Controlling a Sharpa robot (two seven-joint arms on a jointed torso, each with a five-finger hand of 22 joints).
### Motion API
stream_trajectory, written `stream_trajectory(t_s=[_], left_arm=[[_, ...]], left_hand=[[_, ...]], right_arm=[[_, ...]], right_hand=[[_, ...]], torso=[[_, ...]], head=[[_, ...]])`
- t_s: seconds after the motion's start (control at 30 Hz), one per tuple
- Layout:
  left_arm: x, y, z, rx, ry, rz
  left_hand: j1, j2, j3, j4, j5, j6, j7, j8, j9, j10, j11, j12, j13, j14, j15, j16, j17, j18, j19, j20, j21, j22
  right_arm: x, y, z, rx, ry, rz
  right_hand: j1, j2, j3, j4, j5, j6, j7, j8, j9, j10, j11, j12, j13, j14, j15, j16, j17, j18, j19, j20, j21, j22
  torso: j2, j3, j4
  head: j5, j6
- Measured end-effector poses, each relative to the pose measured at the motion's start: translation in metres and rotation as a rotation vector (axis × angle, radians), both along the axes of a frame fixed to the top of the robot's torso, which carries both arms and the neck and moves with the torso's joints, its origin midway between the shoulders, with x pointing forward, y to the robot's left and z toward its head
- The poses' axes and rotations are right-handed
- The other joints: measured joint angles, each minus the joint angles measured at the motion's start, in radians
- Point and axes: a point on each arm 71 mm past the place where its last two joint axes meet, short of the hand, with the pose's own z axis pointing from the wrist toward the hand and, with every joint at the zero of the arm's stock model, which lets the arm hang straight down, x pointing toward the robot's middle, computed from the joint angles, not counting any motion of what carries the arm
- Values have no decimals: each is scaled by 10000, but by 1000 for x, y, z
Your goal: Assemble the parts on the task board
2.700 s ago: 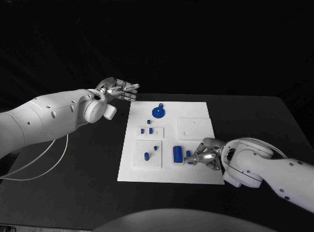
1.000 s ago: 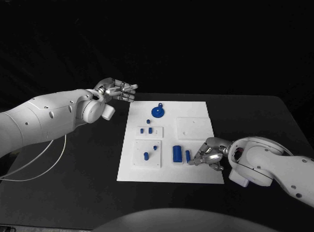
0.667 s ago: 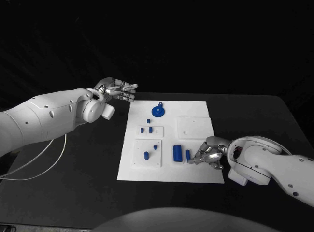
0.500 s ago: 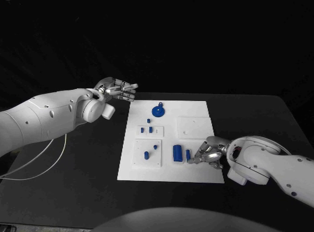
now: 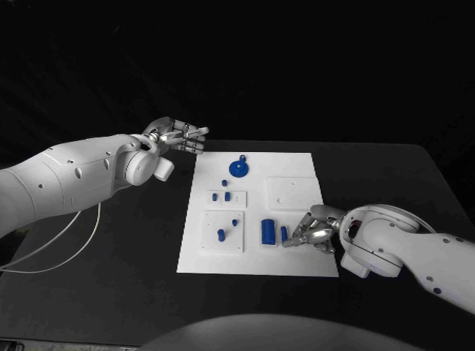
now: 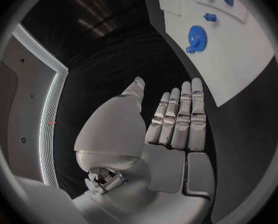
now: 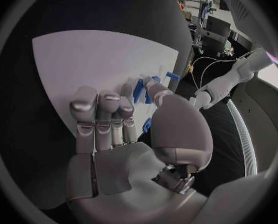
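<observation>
While the left silver many-fingered hand [image 5: 177, 137] hangs off the far-left corner of the white rectangular task board [image 5: 301, 263], fingers straight and side by side, holding nothing, all the work is on the right side. The right silver hand [image 5: 313, 232] is above the board's near-right area, fingertips near the small slim blue peg [image 5: 284, 234] lying just beside the larger blue cylinder [image 5: 268, 232]. In the right wrist view, thumb and a fingertip overlap blue pieces, but I can't tell if the peg is actually pinched, or even touched. Looks like the pick-up step for that peg. Next move needs a firm pinch, a clean lift clear of the cylinder, then carrying it to a socket in a raised white block [image 5: 223, 232]. The round blue gear [image 5: 239, 169] sits at the far end, untouched.
</observation>
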Motion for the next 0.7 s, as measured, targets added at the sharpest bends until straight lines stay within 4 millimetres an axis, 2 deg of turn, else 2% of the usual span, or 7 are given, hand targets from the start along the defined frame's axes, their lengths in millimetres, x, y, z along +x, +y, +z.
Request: stream_trajectory(t_s=[0.07, 0.2, 0.3, 0.4, 0.5, 0.57, 0.7], left_arm=[[0, 0, 0, -1, 3, -5], [0, -1, 0, 0, 9, -16], [0, -1, 0, -1, 10, -20], [0, -1, 0, 1, 13, -23], [0, -1, 0, 3, 15, -23], [0, -1, 0, 4, 15, -20], [0, 0, 0, 9, 17, -11]], left_hand=[[0, 0, 0, 0, 0, 0, 0, 0, 0, 0, 0, 0, 0, 0, 0, 0, 0, -1, 0, 0, 0, 0], [0, 0, 0, 0, 0, 0, 0, 0, 0, 0, 0, 0, 0, 0, 0, 0, 0, 0, 0, 0, 0, 0], [0, 0, 0, 0, 0, 0, 0, 0, 0, 0, 0, 0, 0, 0, 0, 0, 0, 0, 0, 0, 0, 0], [0, 0, 0, 0, 0, 0, 0, 0, 0, 0, 0, 0, 0, 0, 0, 0, 0, 1, 0, 0, 0, -4], [0, 0, 0, 0, 0, 0, 0, 0, 0, 0, 0, 0, 0, 0, 0, 0, 0, 0, 0, 0, 0, -12], [0, 0, 0, 0, 0, 0, 0, 0, 0, 0, 0, 0, 0, 0, 0, 0, 0, 0, 0, 0, 0, -12], [0, 0, 0, 0, 0, 0, 0, 0, 0, 0, 0, 0, 0, 0, 0, 0, 0, 0, 0, 0, 0, -12]], right_arm=[[1, -1, -2, -68, 20, -60], [3, -3, -3, -125, 31, -143], [4, -4, -3, -122, 40, -186], [5, -3, -3, -108, 47, -200], [5, -3, -3, -101, 50, -213], [5, -3, -3, -93, 53, -227], [5, -4, -4, -73, 39, -285]], right_hand=[[-41, 278, 42, -8, 270, 9, -9, 9, 7, 0, 0, 0, 0, 0, 0, 0, -1, -1, 0, 0, 5, 0], [-8, 187, 122, -126, 428, 39, -39, 34, -3, 0, 0, 0, 5, 0, 0, 0, -1, 0, 0, 0, 5, 0], [66, 112, 130, -480, 618, 48, -48, 39, -140, -1, 0, 0, 5, 0, 0, 0, -1, 0, 0, 0, 5, 0], [38, 85, 139, -654, 694, 48, -48, 39, -209, 0, 0, 0, 5, 0, 0, 0, 0, 0, 0, 0, 5, 0], [9, 114, 131, -651, 695, 49, -48, 39, -228, -1, 0, 0, 10, 0, 0, 0, 8, 0, 0, 0, 5, 0], [-8, 132, -27, -494, 715, 49, -48, 39, -186, -1, 0, -1, 13, 0, 0, 0, 8, -1, 0, 0, 5, 0], [-127, 11, -169, -126, 576, 52, -51, 67, -84, -1, 0, 0, 13, 0, 0, 0, 8, -1, 0, 0, 5, 0]], torso=[[-1, 0, 1], [-3, -2, 2], [-5, -4, 1], [-5, -4, 1], [-5, -4, 1], [-5, -5, 2], [-4, 0, 1]], head=[[-8, 3], [-30, 19], [-47, 29], [-51, 35], [-51, 39], [-45, 40], [-44, 53]])
